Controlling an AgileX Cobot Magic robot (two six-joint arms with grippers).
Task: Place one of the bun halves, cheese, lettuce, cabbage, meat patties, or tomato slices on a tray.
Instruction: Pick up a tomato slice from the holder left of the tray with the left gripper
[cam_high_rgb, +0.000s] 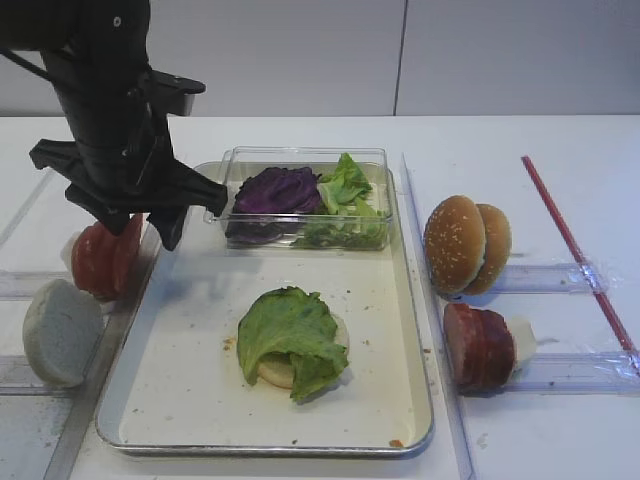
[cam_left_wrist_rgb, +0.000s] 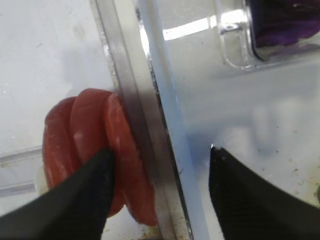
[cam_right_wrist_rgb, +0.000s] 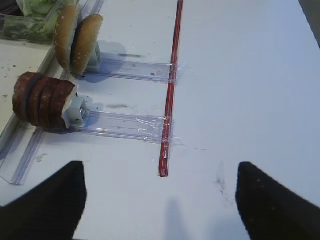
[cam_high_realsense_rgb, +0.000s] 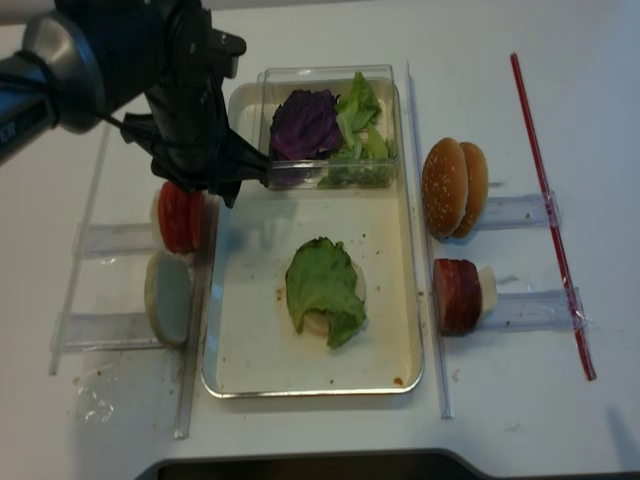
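Left end effector (cam_high_rgb: 150, 222) hangs over the left rim of the tray (cam_high_rgb: 412, 330), jaws part open, nothing held. In the left wrist view one finger (cam_left_wrist_rgb: 75, 200) lies against the tomato slices (cam_left_wrist_rgb: 95, 155) and the other sits over the tray floor, so the jaws straddle the rim.

Tomato slices: 3 visible, standing on edge in a stack on the table (cam_high_rgb: 560, 160), just outside the tray's left rim.

Bun halves: 2 sesame domes (cam_high_rgb: 465, 243) on edge right of the tray; 1 pale half (cam_high_rgb: 60, 330) left of it; 1 more on the tray under a lettuce leaf (cam_high_rgb: 290, 335).

Meat patties (cam_high_rgb: 480, 345): 4 in a stack, on edge, right side (right wrist view).

Clear plastic box (cam_high_rgb: 300, 160) at the tray's far end: purple cabbage (cam_high_rgb: 275, 190) and more lettuce, leaf count unclear.

Right end effector (cam_right_wrist_rgb: 160, 205): jaws well apart, empty, above bare table beside a red strip (cam_right_wrist_rgb: 170, 90).
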